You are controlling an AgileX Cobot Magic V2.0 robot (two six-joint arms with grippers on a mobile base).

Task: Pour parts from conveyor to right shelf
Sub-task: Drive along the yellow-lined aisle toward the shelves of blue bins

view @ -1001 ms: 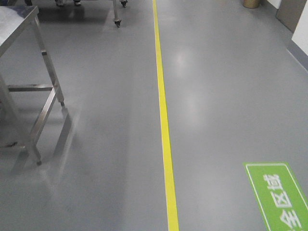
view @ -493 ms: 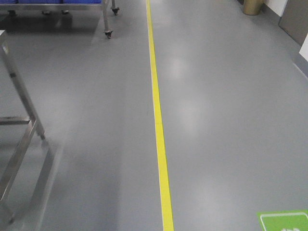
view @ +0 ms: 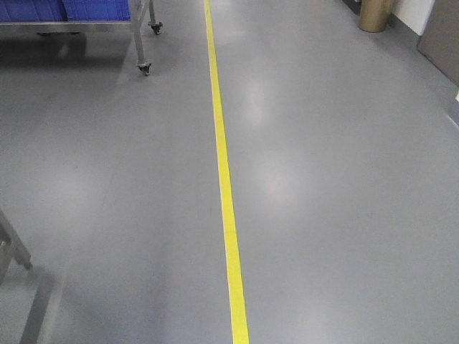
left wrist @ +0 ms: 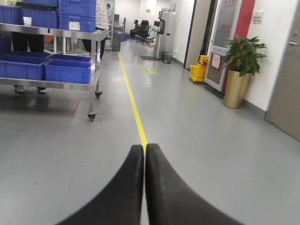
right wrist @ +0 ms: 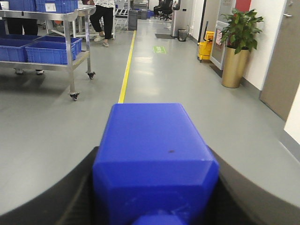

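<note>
Front view: grey floor w/ a yellow line (view: pixel 224 179) running near to far. The right shelf (view: pixel 136 29) sits far left on casters, w/ blue bins (view: pixel 64 8) on its low tier cut off by the frame edge, contents not visible. A gold planter (view: pixel 376 14) stands far right and a steel table leg (view: pixel 11 251) shows near left. Vs 1 s ago the green floor sign has dropped out of frame, the steel table has slid almost out at near left, and the shelf w/ bins has come further into view and sits lower in frame. Left wrist view: left gripper (left wrist: pixel 144 149) has its black fingers pressed together, nothing between them, pointing along the line. The shelf is far left, w/ two bins side by side on the lower tier and more stacked on top. The lower ones look empty, but the angle's too shallow to be sure. A plant in a gold pot (left wrist: pixel 236 89) is far right, w/ a yellow mop bucket (left wrist: pixel 200 72) beyond it. Right wrist view: right gripper (right wrist: pixel 153 157) is clamped on a bright-blue part (right wrist: pixel 154 136), w/ a black finger on each side touching it. The shelf & bins are far left, w/ a person (right wrist: pixel 104 18) standing behind.
</note>
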